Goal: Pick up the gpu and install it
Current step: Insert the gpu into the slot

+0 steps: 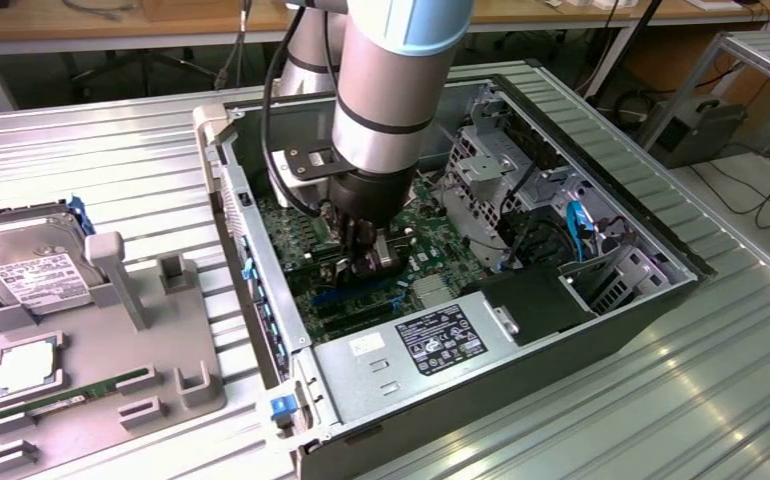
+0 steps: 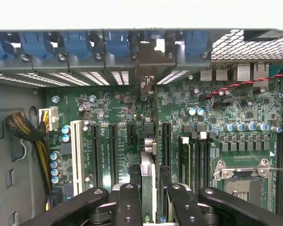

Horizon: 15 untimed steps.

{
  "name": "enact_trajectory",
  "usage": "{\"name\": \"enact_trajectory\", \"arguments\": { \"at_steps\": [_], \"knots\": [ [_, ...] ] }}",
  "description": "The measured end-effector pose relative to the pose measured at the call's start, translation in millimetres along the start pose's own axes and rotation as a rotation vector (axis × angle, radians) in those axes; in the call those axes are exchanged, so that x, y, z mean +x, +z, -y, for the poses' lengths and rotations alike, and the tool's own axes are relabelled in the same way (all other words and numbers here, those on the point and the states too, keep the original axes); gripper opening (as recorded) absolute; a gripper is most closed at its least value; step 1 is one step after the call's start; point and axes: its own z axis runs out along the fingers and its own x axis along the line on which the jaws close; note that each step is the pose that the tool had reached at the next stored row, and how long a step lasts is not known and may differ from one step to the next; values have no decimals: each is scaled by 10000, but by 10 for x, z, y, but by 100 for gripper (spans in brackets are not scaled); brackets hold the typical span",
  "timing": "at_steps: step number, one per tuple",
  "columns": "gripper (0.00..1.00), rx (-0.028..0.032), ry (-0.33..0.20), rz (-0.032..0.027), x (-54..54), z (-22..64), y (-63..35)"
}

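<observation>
Inside the open computer case [image 1: 612,330], exterior view: the gripper [image 1: 369,258] is hanging low over the motherboard [image 1: 308,238]. Wrist view: it is clamping the gpu [image 2: 149,165] edge-on over the expansion slots [image 2: 112,150]. Judged light, stiff, fragile; gripping its bare edges is looking safest.

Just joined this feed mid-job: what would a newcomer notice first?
The gripper, down inside the open computer case mid exterior view, clamps the gpu edge-on over the green motherboard slots. At the exterior view's left, a grey tray holds a hard drive.
</observation>
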Motion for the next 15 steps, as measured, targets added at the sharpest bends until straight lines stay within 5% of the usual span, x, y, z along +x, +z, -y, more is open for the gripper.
{"name": "enact_trajectory", "arguments": {
  "at_steps": [15],
  "knots": [
    [26, -21, 2, -22, 1, -7, 0]
  ]
}}
